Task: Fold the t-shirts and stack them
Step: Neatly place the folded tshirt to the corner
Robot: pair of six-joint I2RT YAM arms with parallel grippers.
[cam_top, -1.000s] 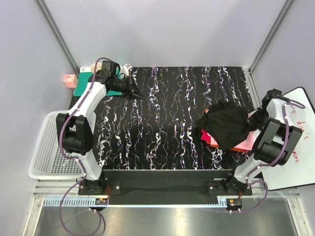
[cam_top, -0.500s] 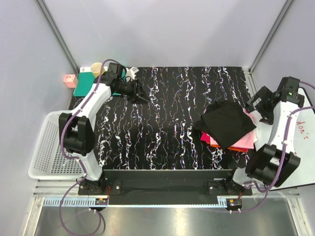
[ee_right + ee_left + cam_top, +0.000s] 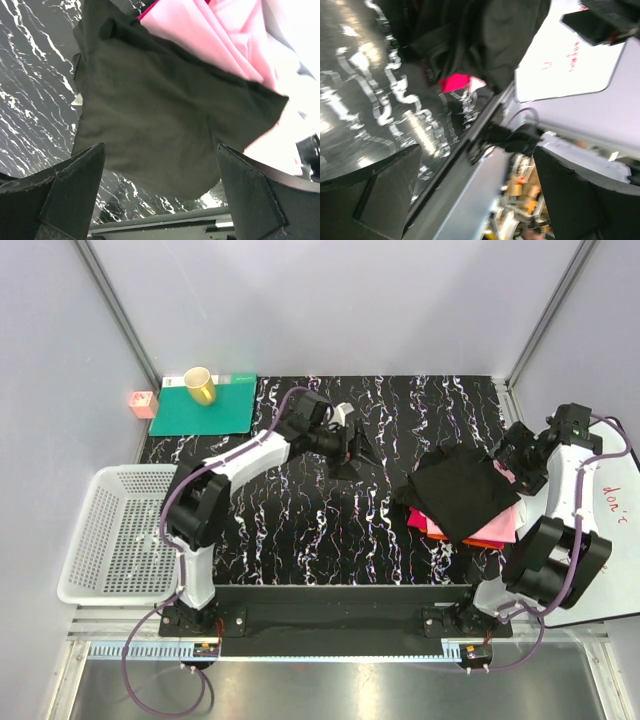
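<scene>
Your left pincer (image 3: 358, 454) and right pincer (image 3: 508, 461) are gaping over the marbled table (image 3: 300, 530). The black t-shirt (image 3: 460, 495) is lying beside the right one.

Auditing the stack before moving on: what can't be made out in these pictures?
- Shirts beneath the black t-shirt: it covers them in top and right wrist views; just pink t-shirt and red edges show.
- Left wrist view: blurred throughout.
- Whiteboard writing: cut by the top view's right edge.

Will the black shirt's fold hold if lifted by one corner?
Probably not: the black shirt looks limp, draping over the pink shirt below, so it would likely sag open. Its rumpled edge suggests a push would bunch it.
</scene>
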